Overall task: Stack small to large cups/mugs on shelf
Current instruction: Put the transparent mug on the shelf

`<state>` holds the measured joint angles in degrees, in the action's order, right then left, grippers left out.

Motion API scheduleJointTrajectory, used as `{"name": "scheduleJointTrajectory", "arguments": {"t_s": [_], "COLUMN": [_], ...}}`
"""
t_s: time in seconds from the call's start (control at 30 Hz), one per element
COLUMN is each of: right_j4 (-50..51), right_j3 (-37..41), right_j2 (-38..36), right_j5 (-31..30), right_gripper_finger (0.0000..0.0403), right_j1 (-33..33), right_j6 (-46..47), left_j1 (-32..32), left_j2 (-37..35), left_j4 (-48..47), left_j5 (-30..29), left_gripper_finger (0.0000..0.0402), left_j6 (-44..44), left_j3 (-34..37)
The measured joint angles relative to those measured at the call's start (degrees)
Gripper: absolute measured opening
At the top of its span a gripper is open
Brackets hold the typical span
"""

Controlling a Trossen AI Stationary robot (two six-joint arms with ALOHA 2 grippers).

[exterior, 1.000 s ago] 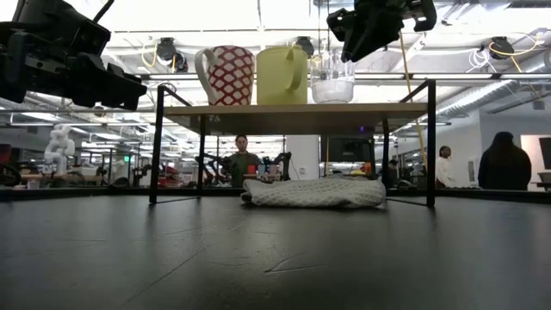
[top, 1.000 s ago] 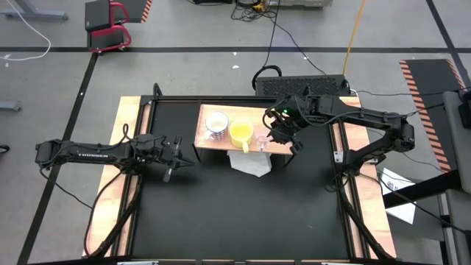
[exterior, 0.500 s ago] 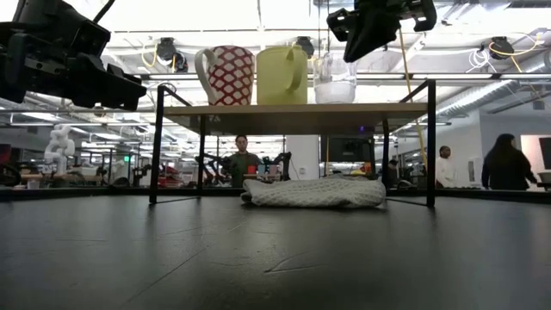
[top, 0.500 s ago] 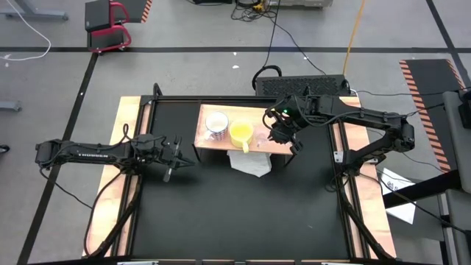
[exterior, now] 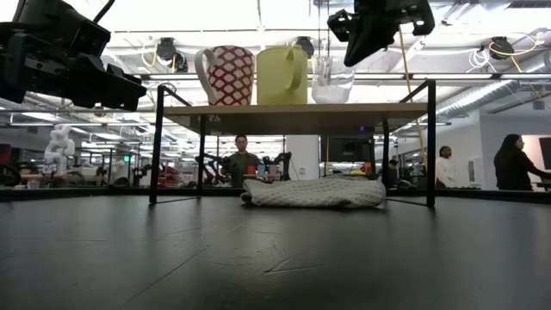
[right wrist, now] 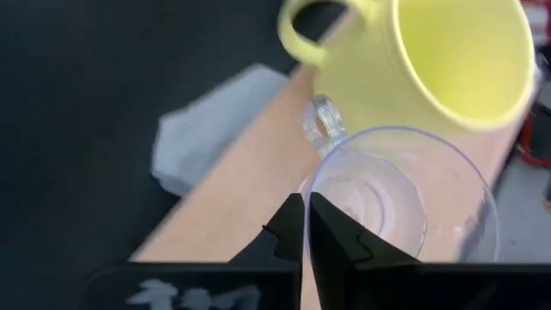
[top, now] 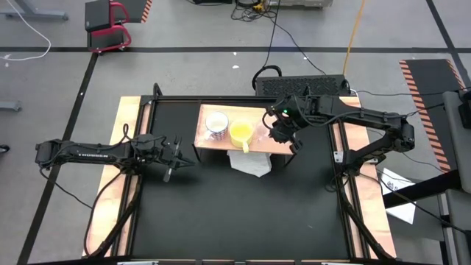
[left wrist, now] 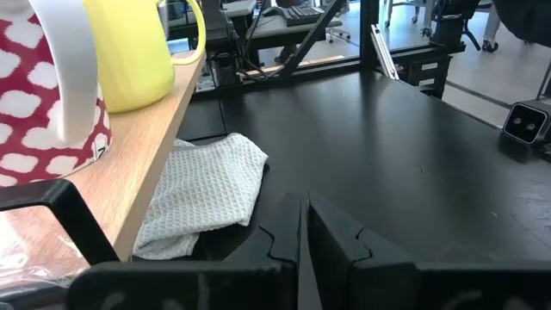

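While my right claw (exterior: 376, 47) hangs shut on the glass (exterior: 331, 79), rim pinched, resting on the shelf (exterior: 293, 108) upper centre | yellow mug (exterior: 281, 76) sits just left of it, mouth up | left claw (top: 175, 152) far left, idle, pressed together, empty.

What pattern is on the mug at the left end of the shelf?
The white mug carries a red pattern with white cloud-like patches, clearest in the left wrist view.

Red-and-white patterned mug (exterior: 225, 75), yellow mug (exterior: 281, 76), white cloth (exterior: 314, 192).
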<state>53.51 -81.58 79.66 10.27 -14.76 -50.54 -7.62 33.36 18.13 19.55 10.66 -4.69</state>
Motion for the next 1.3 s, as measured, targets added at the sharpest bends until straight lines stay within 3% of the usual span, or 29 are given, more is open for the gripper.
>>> {"name": "scheduleJointTrajectory", "arguments": {"t_s": [0.13, 1.07, 1.3], "right_j4": [1.41, 14.19, 16.18], "right_j3": [0.0, -4.42, -4.42], "right_j2": [0.0, -2.97, -2.97], "right_j5": [-2.67, -2.65, 0.3], "right_gripper_finger": [0.0001, 0.0, 0.0], "right_j1": [-0.04, 0.24, 0.26], "right_j6": [-1.26, 3.98, 4.91], "left_j1": [0.0, -0.02, -0.02], "left_j2": [0.0, 0.0, 0.0], "left_j4": [0.0, 0.17, 0.17], "left_j5": [0.0, -0.03, -0.07], "left_gripper_finger": [0.0026, 0.0026, 0.0026], "left_j6": [0.0, 1.54, 1.64], "left_j3": [0.0, 0.02, 0.02]}}
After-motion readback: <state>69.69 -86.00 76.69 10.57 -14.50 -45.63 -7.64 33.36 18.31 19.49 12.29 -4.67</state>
